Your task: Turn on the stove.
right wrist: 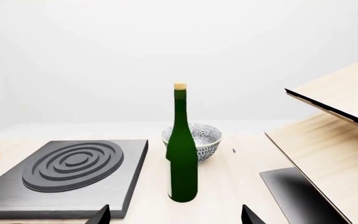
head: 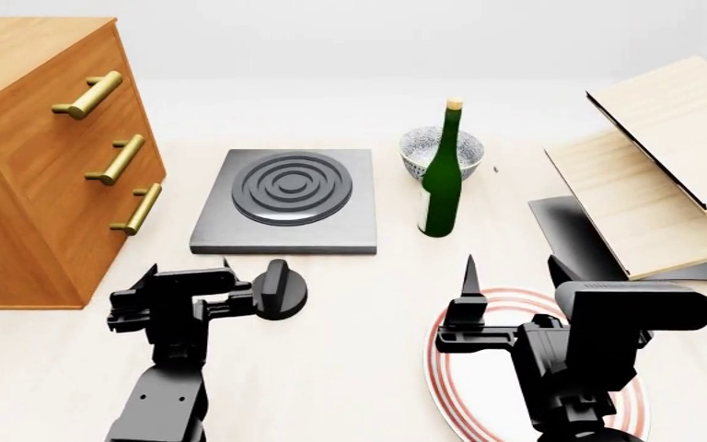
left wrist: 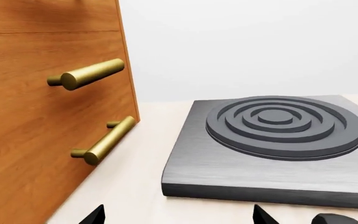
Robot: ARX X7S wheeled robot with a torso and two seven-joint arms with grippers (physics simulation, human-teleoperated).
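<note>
Two black grippers are hovering over the pale table (head: pixel 366 304). Left gripper (head: pixel 253 291) is standing open and empty, just in front of the flat dark-grey square stove (head: pixel 284 201), beside the wooden drawer cabinet (head: pixel 34 166). Right gripper (head: pixel 468 296) is standing open and empty above the red-ringed white plate (head: pixel 452 378), near the green glass bottle (head: pixel 442 175).

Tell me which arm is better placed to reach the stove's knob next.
Left. The left hand is open just in front of the stove, with the knob at its fingertips. The right hand hangs open over the plate, off to the side in front of the bottle.
</note>
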